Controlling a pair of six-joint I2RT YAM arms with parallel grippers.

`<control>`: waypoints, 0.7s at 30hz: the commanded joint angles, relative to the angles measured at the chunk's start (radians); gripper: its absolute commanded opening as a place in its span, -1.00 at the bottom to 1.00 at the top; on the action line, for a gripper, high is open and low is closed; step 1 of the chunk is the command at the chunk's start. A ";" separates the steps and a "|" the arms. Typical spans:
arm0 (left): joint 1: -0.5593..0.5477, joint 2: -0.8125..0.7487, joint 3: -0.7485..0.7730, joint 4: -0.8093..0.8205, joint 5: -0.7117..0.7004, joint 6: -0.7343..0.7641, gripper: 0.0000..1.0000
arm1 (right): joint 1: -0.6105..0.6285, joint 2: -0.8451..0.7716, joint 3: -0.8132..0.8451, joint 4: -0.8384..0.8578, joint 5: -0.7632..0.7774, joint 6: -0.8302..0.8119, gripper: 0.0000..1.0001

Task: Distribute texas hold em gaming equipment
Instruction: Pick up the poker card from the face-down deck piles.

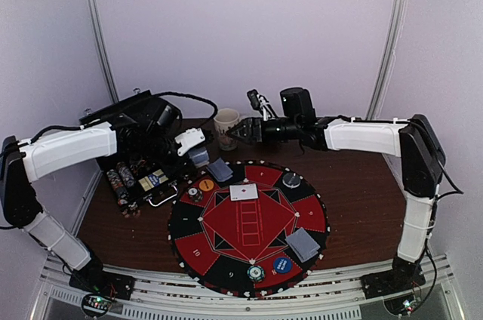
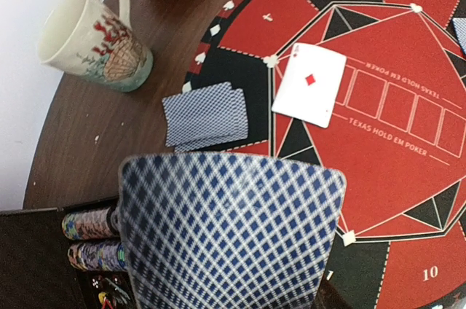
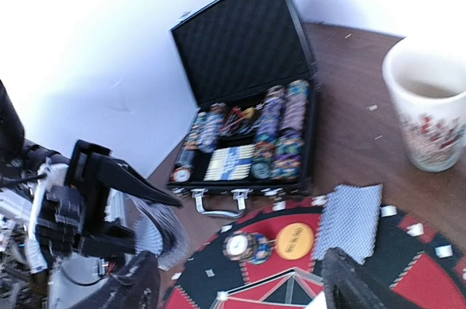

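My left gripper point(image 1: 198, 155) is shut on playing cards; their blue-checked back point(image 2: 229, 229) fills the lower left wrist view and hides the fingers. It hovers by the mat's point(image 1: 249, 248) far-left edge. On the mat lie a face-down card pile point(image 1: 219, 170) point(image 2: 205, 114), a face-up ace of diamonds point(image 1: 243, 192) point(image 2: 309, 83), another pile point(image 1: 303, 243), an orange disc point(image 1: 206, 184) point(image 3: 293, 240), a chip stack point(image 1: 195, 194) point(image 3: 247, 245), a dark disc point(image 1: 291, 179), a blue disc point(image 1: 281, 264) and a chip point(image 1: 256, 272). My right gripper point(image 1: 240, 133) point(image 3: 240, 287) is open and empty above the far edge.
The open black case point(image 1: 139, 176) point(image 3: 247, 105) with rows of chips sits left of the mat. A patterned mug point(image 1: 226, 127) point(image 2: 91, 39) point(image 3: 429, 108) stands just behind the mat, close to my right gripper. White walls enclose the table.
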 commanded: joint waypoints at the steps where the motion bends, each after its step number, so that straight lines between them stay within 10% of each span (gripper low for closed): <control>1: -0.040 -0.029 0.033 0.051 0.035 0.054 -0.10 | 0.038 0.010 0.017 0.033 -0.112 0.057 0.63; 21: -0.055 -0.024 0.054 0.052 0.064 0.056 -0.10 | 0.094 0.158 0.121 0.043 -0.153 0.096 0.52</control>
